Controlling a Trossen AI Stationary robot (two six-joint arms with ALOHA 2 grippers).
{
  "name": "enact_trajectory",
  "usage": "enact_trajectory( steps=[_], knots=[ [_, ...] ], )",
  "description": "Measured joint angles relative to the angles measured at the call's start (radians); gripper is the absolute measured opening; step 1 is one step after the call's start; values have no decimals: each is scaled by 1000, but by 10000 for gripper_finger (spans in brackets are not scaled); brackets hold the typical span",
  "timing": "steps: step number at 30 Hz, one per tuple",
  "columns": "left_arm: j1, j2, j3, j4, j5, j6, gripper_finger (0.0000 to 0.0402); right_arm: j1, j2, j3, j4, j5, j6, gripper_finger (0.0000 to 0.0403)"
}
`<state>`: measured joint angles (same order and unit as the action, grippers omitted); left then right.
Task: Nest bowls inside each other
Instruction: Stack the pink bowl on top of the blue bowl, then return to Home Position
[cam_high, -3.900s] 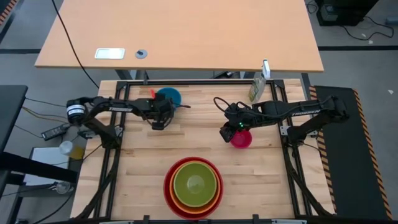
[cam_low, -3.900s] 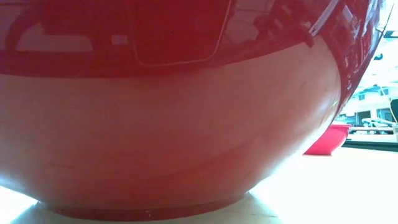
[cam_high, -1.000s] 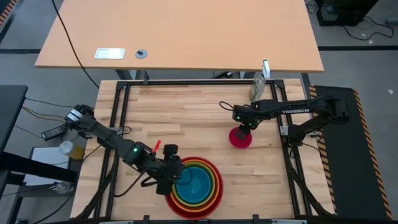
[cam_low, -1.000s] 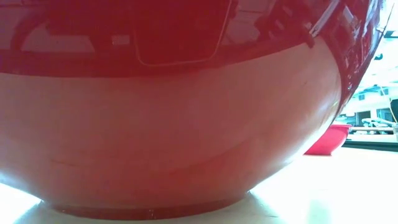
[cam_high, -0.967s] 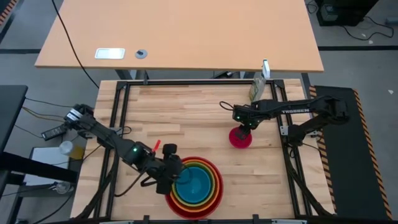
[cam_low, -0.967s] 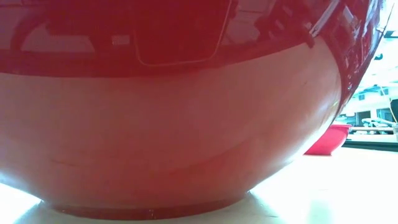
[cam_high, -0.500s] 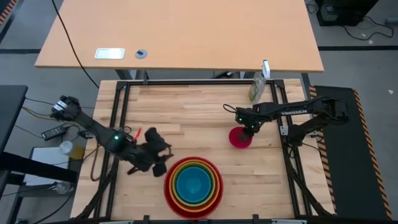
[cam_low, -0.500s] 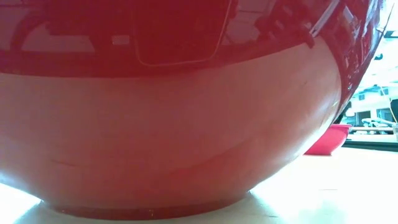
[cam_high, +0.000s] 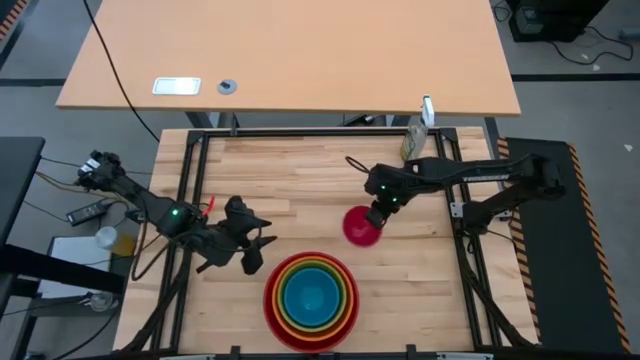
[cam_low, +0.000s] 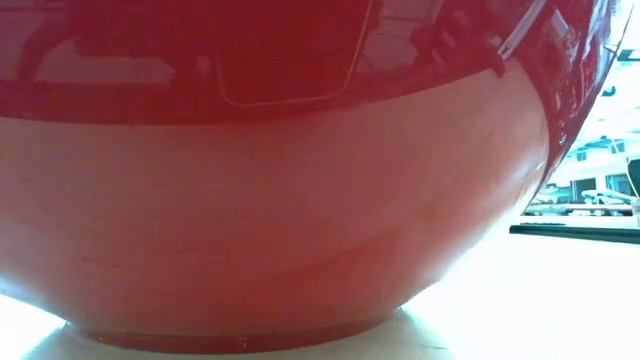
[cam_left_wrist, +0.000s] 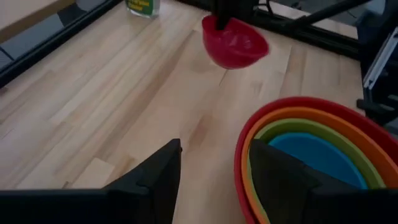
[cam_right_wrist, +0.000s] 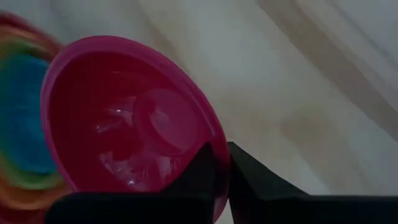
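Observation:
Red, orange, lime green and blue bowls sit nested in one stack (cam_high: 311, 296) near the table's front edge; the red bowl's wall (cam_low: 280, 200) fills the low view. The small magenta pink bowl (cam_high: 360, 227) hangs above the table just beyond the stack and slightly to its right, with my right gripper (cam_high: 373, 217) shut on it. It also shows in the left wrist view as the pink bowl (cam_left_wrist: 235, 45), beyond the stack (cam_left_wrist: 311, 155). My left gripper (cam_high: 250, 246) stands open just left of the stack, with nothing between its fingers (cam_left_wrist: 168, 180). My right gripper pinches the pink bowl's rim (cam_right_wrist: 214, 144), one finger inside the bowl and one outside. The fingers (cam_right_wrist: 245, 177) come from above, slanting down. The bowl is lifted clear of the table and hangs tilted below the fingers.
A small bottle with a green label (cam_high: 412, 146) stands at the table's far right corner. Black frame rails (cam_high: 300, 132) run along the table's edges. Bare wood (cam_high: 290, 180) lies between the arms and at the far side.
My right gripper has taken hold of the pink bowl, lifted it off the table and carried it toward the table's left, nearer the stack; the bowl is gone from the low view. My left gripper has drawn back from the stack's left rim toward the far left and turned.

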<state>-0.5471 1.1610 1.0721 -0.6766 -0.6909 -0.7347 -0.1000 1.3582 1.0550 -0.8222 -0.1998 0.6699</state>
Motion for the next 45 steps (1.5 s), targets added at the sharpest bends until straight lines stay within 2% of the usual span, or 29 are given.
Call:
enact_trajectory(
  steps=[7,17,24,28,33,35,39,45],
  knots=[
    [-31,-21,0,69,-16,83,192,186,24,199,54,137,123,30],
    [-151,-55,0,164,-56,96,192,431,241,232,417,181,325,33],
    [-192,-56,0,188,-57,87,192,490,441,380,328,237,330,34],
    [-193,-56,0,188,-57,88,192,486,511,426,313,198,263,55],
    [-193,-56,0,187,-57,89,192,436,545,437,304,25,252,115],
    [-193,-56,0,187,-57,87,192,418,540,437,287,-1,268,133],
    [-200,-56,0,178,-57,83,192,408,486,436,234,98,267,145],
    [-209,-62,0,164,-23,102,189,461,323,436,130,420,238,140]
  ],
)
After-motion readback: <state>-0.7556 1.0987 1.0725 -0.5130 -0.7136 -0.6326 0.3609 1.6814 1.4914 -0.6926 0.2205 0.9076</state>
